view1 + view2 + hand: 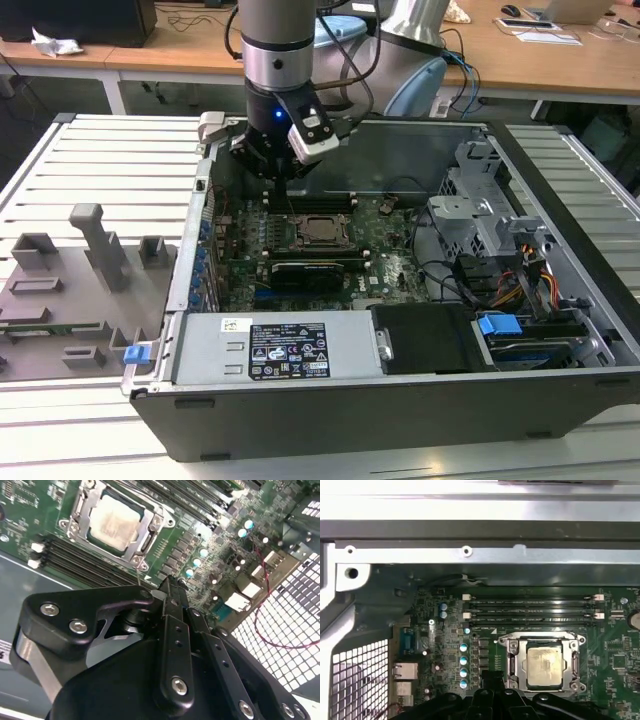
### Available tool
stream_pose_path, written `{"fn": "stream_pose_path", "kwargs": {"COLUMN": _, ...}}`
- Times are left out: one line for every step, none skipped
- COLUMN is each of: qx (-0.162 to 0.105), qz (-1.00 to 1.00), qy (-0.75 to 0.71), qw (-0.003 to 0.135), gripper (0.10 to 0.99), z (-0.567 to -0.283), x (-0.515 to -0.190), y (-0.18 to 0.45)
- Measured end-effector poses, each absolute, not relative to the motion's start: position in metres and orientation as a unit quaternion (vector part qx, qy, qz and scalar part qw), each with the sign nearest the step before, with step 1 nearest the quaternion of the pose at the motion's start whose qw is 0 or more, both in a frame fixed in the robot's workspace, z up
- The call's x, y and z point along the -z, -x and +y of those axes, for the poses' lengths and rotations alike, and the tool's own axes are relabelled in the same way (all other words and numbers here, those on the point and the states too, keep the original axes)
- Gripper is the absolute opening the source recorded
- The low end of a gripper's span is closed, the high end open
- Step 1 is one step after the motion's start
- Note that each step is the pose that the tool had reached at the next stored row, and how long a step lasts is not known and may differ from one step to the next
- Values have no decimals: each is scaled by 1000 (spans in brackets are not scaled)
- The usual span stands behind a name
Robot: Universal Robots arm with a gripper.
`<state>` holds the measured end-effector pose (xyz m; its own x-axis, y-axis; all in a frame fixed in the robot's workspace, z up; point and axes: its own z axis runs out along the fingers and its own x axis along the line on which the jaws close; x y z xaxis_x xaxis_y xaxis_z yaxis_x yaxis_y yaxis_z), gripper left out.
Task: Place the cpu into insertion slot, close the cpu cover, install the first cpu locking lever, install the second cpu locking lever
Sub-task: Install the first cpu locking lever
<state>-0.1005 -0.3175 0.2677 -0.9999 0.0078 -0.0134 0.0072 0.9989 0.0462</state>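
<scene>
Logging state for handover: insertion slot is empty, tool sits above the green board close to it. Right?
Not empty: the first wrist view shows the cpu seated in the insertion slot. The rest holds: the tool is above the green board, close to the slot.

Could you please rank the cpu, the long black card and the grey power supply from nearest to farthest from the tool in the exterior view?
1. cpu, just camera-side of the tool.
2. long black card, a step further toward the camera.
3. grey power supply, closest to the camera, farthest from the tool.
</scene>
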Motion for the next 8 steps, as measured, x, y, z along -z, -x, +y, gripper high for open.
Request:
{"fn": "stream_pose_path", "kwargs": {"qx": -23, "qz": 1000, "qy": -4, "qw": 7, "gripper": 106, "z": -317, "x": -267, "y": 102}}
{"fn": "stream_pose_path", "kwargs": {"qx": -23, "qz": 1000, "qy": -4, "qw": 7, "gripper": 106, "z": -316, "x": -266, "y": 103}}
{"fn": "stream_pose_path", "kwargs": {"qx": -23, "qz": 1000, "qy": -4, "qw": 7, "gripper": 106, "z": -315, "x": -265, "y": 105}}
{"fn": "stream_pose_path", "kwargs": {"qx": -23, "qz": 1000, "qy": -4, "qw": 7, "gripper": 106, "z": -313, "x": -264, "y": 105}}
{"fn": "stream_pose_path", "kwargs": {"qx": -23, "qz": 1000, "qy": -4, "qw": 7, "gripper": 106, "z": -311, "x": -263, "y": 105}}
{"fn": "stream_pose_path", "kwargs": {"qx": -23, "qz": 1000, "qy": -4, "qw": 7, "gripper": 106, "z": -310, "x": -263, "y": 105}}
{"fn": "stream_pose_path", "kwargs": {"qx": -23, "qz": 1000, "qy": -4, "qw": 7, "gripper": 106, "z": -309, "x": -262, "y": 106}}
{"fn": "stream_pose_path", "kwargs": {"qx": -23, "qz": 1000, "qy": -4, "qw": 7, "gripper": 106, "z": -307, "x": -261, "y": 106}}
